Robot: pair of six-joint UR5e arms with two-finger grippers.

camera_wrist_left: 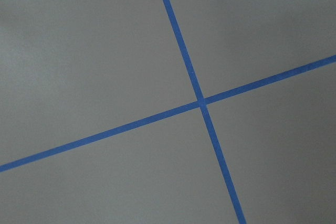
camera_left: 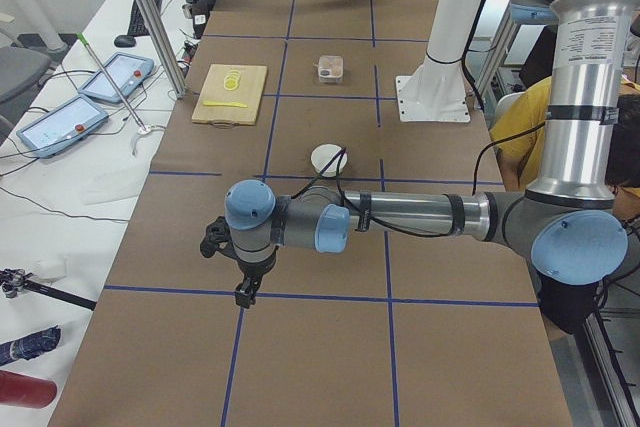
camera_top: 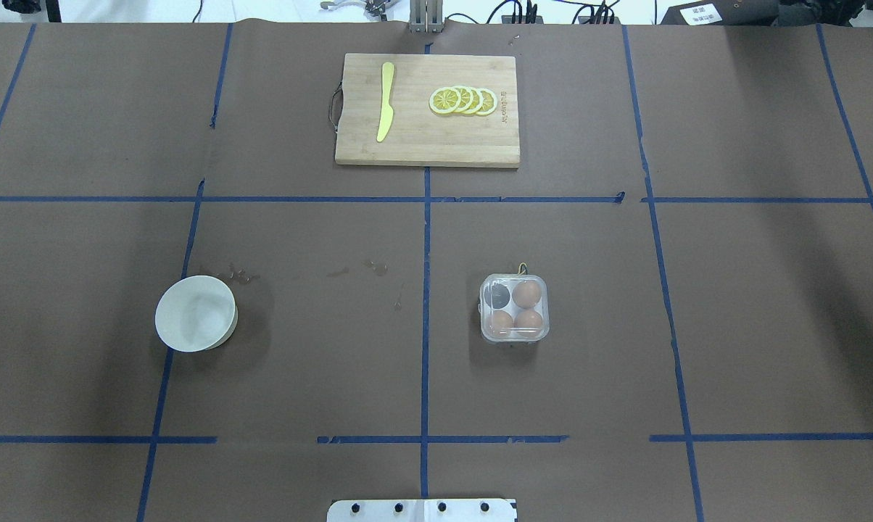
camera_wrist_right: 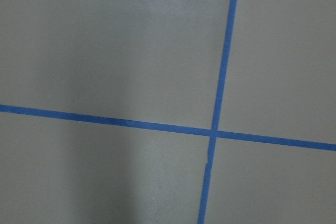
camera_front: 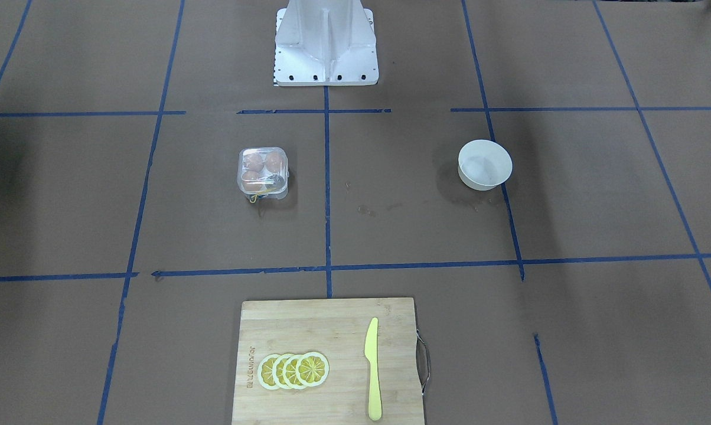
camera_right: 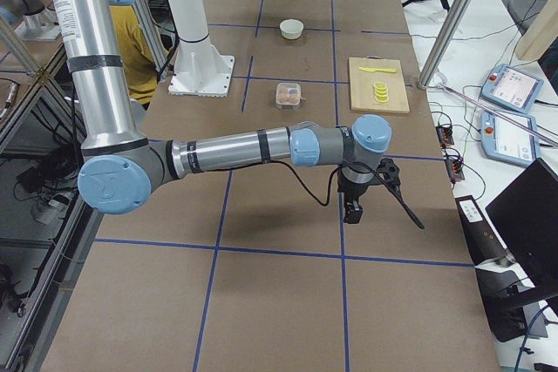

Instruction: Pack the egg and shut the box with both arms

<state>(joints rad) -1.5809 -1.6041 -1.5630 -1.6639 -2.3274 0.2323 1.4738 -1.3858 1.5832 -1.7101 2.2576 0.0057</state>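
The clear box (camera_top: 514, 308) sits on the brown table right of the centre line, with its lid down over the cups. Three tan-brown eggs (camera_top: 528, 293) fill three cups; the fourth cup looks dark and empty. The box also shows in the front view (camera_front: 263, 171). Neither gripper shows in the overhead or front views. The left gripper (camera_left: 243, 292) hangs over the table's left end, far from the box. The right gripper (camera_right: 352, 211) hangs over the right end. I cannot tell whether either is open or shut. The wrist views show only blue tape lines.
A white bowl (camera_top: 196, 313) stands left of centre and looks empty. A wooden cutting board (camera_top: 422, 145) at the far edge holds a yellow knife (camera_top: 385, 101) and lemon slices (camera_top: 463, 101). The white pedestal (camera_front: 326, 44) stands at the robot's side.
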